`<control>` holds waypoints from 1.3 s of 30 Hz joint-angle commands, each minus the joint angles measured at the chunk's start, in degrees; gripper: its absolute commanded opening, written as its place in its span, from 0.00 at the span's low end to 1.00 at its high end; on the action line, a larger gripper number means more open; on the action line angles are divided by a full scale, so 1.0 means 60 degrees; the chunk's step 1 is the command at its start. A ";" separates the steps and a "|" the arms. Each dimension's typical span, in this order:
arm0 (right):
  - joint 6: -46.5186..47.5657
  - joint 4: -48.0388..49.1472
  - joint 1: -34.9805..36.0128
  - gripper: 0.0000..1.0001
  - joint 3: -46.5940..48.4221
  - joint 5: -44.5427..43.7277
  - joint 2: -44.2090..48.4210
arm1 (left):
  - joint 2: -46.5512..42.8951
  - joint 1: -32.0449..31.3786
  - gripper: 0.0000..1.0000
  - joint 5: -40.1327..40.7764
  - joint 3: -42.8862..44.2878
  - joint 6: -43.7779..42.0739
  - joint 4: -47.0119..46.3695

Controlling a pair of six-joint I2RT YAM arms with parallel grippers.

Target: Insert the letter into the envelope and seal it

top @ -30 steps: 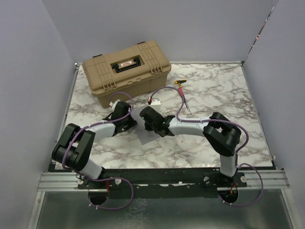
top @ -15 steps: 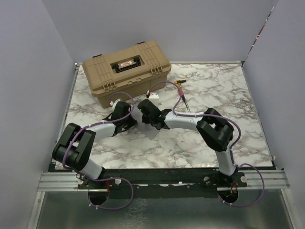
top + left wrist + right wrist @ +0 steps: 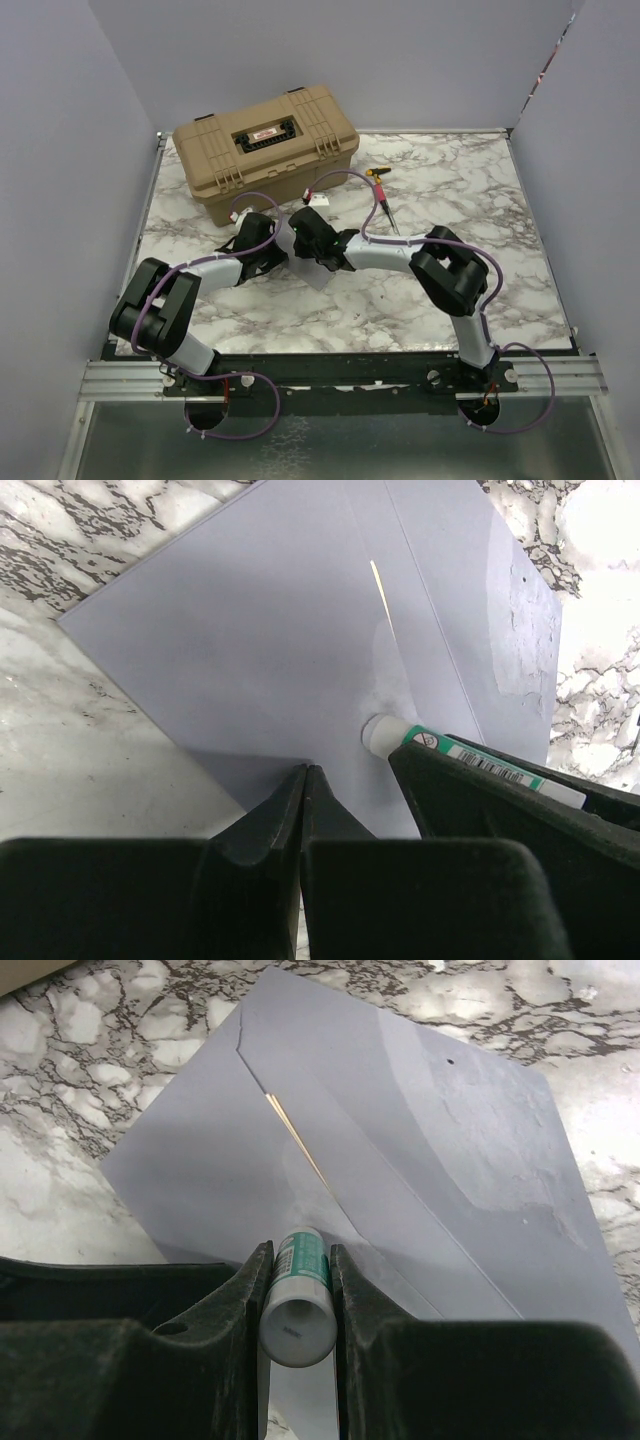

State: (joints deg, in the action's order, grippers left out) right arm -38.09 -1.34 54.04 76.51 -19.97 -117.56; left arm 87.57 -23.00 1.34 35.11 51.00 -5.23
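The flat grey-lilac paper envelope (image 3: pixel 280 640) lies on the marble bench (image 3: pixel 440 180) at mid-frame in the top view. Only a thin sliver of the pale tan paper letter (image 3: pixel 295 1137) shows at the slit under its flap. The left fingers (image 3: pixel 265 830) are pressed together, tips on the envelope's edge. The right fingers (image 3: pixel 245 1290) clamp a white, green-labelled glue stick (image 3: pixel 298 1305), its tip touching the envelope. The tan hard case (image 3: pixel 265 145), upper left, is closed.

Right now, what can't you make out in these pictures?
Top view: the envelope is mostly hidden under both arms.
Right wrist view: the letter shows only as a tan sliver at the flap; the rest is inside the envelope.
Right wrist view: the glue stick label is partly covered by the right pincer.
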 commanded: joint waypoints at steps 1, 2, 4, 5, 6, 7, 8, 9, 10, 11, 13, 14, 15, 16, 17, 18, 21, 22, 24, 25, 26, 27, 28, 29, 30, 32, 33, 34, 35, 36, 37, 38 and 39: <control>0.0082 -0.0690 0.0046 0.00 0.0487 0.0236 -0.0685 | 0.0553 0.0011 0.03 0.0649 -0.0544 -0.0488 0.1695; 0.0035 -0.0667 0.0046 0.00 0.0556 0.0167 -0.0762 | 0.0539 0.0011 0.02 0.0667 -0.0563 -0.0475 0.1697; -0.0086 -0.0737 0.0046 0.00 0.0693 -0.0073 -0.0850 | 0.0536 0.0021 0.02 0.0695 -0.0586 -0.0466 0.1703; -0.0157 -0.0738 0.0046 0.00 0.0710 -0.0184 -0.0867 | 0.0550 0.0023 0.02 0.0698 -0.0580 -0.0459 0.1705; -0.0204 -0.0706 0.0046 0.00 0.0710 -0.0299 -0.0876 | 0.0564 0.0022 0.02 0.0699 -0.0579 -0.0459 0.1703; -0.0237 -0.0669 0.0046 0.00 0.0710 -0.0416 -0.0870 | 0.0586 0.0011 0.02 0.0708 -0.0573 -0.0448 0.1683; -0.0245 -0.0633 0.0046 0.00 0.0723 -0.0522 -0.0869 | 0.0602 0.0016 0.02 0.0713 -0.0562 -0.0454 0.1686; -0.0244 -0.0614 0.0046 0.00 0.0748 -0.0640 -0.0878 | 0.0616 0.0021 0.02 0.0724 -0.0540 -0.0447 0.1679; -0.0261 -0.0573 0.0046 0.00 0.0766 -0.0722 -0.0907 | 0.0624 0.0025 0.02 0.0726 -0.0535 -0.0444 0.1678; -0.0239 -0.0462 0.0046 0.00 0.0734 -0.0753 -0.0921 | 0.0615 0.0018 0.02 0.0728 -0.0535 -0.0435 0.1671; -0.0165 -0.0233 0.0046 0.00 0.0688 -0.0757 -0.0939 | 0.0601 0.0023 0.02 0.0737 -0.0555 -0.0431 0.1656; -0.0214 -0.0316 0.0046 0.00 0.0715 -0.0790 -0.0955 | 0.0582 0.0022 0.02 0.0742 -0.0550 -0.0429 0.1666; -0.0270 -0.0420 0.0046 0.00 0.0713 -0.0802 -0.0958 | 0.0561 0.0021 0.02 0.0750 -0.0561 -0.0422 0.1664; -0.0311 -0.0508 0.0046 0.00 0.0679 -0.0803 -0.0931 | 0.0529 0.0021 0.02 0.0764 -0.0564 -0.0408 0.1671; -0.0361 -0.0640 0.0046 0.00 0.0617 -0.0814 -0.0871 | 0.0492 0.0021 0.02 0.0782 -0.0577 -0.0390 0.1668; -0.0411 -0.0776 0.0046 0.00 0.0503 -0.0797 -0.0747 | 0.0462 0.0025 0.02 0.0797 -0.0593 -0.0386 0.1671; -0.0569 -0.1386 0.0046 0.00 0.0158 -0.0741 -0.0321 | 0.0313 0.0022 0.02 0.0905 -0.0634 -0.0324 0.1671; -0.0605 -0.1601 0.0053 0.00 0.0035 -0.0693 -0.0147 | 0.0269 0.0025 0.01 0.0935 -0.0650 -0.0301 0.1664; -0.0633 -0.1883 0.0032 0.00 -0.0279 -0.0503 0.0220 | 0.0205 0.0025 0.01 0.0989 -0.0695 -0.0238 0.1677; -0.0646 -0.1955 0.0039 0.00 -0.0470 -0.0399 0.0391 | 0.0179 0.0025 0.01 0.0997 -0.0707 -0.0220 0.1678; -0.0640 -0.2048 0.0032 0.00 -0.0620 -0.0288 0.0530 | 0.0165 0.0025 0.01 0.1018 -0.0714 -0.0200 0.1674; -0.0634 -0.2189 0.0031 0.00 -0.0716 -0.0202 0.0624 | 0.0181 0.0025 0.01 0.1021 -0.0711 -0.0197 0.1665; -0.0608 -0.2332 0.0031 0.00 -0.0788 -0.0093 0.0711 | 0.0198 0.0025 0.01 0.1021 -0.0720 -0.0195 0.1676; -0.0575 -0.2437 0.0031 0.00 -0.0834 0.0053 0.0781 | 0.0194 0.0025 0.01 0.1021 -0.0725 -0.0193 0.1665; -0.0535 -0.2559 0.0033 0.00 -0.0854 0.0210 0.0848 | 0.0192 0.0025 0.01 0.1034 -0.0736 -0.0171 0.1666; -0.0425 -0.2746 0.0033 0.00 -0.0883 0.0641 0.0999 | 0.0191 0.0022 0.01 0.1057 -0.0740 -0.0166 0.1666; -0.0333 -0.2769 0.0031 0.00 -0.0917 0.0890 0.1108 | 0.0186 0.0018 0.01 0.1060 -0.0747 -0.0173 0.1664; -0.0281 -0.2732 0.0035 0.00 -0.0991 0.1137 0.1264 | 0.0171 0.0025 0.01 0.1057 -0.0744 -0.0168 0.1673; -0.0210 -0.2508 0.0032 0.00 -0.1167 0.1415 0.1546 | 0.0149 0.0025 0.01 0.1044 -0.0740 -0.0166 0.1665; -0.0165 -0.2126 0.0031 0.00 -0.1427 0.1684 0.1912 | 0.0118 0.0025 0.01 0.1026 -0.0733 -0.0186 0.1671; -0.0188 -0.1707 0.0000 0.00 -0.1728 0.1875 0.2289 | 0.0095 0.0013 0.01 0.1003 -0.0719 -0.0201 0.1672; -0.0259 -0.1480 -0.0053 0.00 -0.1903 0.2055 0.2661 | 0.0046 0.0011 0.01 0.0935 -0.0693 -0.0240 0.1665; -0.0360 -0.1349 -0.0142 0.00 -0.2032 0.2205 0.2985 | 0.0009 0.0022 0.01 0.0814 -0.0652 -0.0301 0.1658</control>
State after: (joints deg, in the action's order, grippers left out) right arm -40.56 -10.83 54.04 68.05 -13.56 -107.50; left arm 86.46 -23.00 2.55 33.95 51.66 -5.93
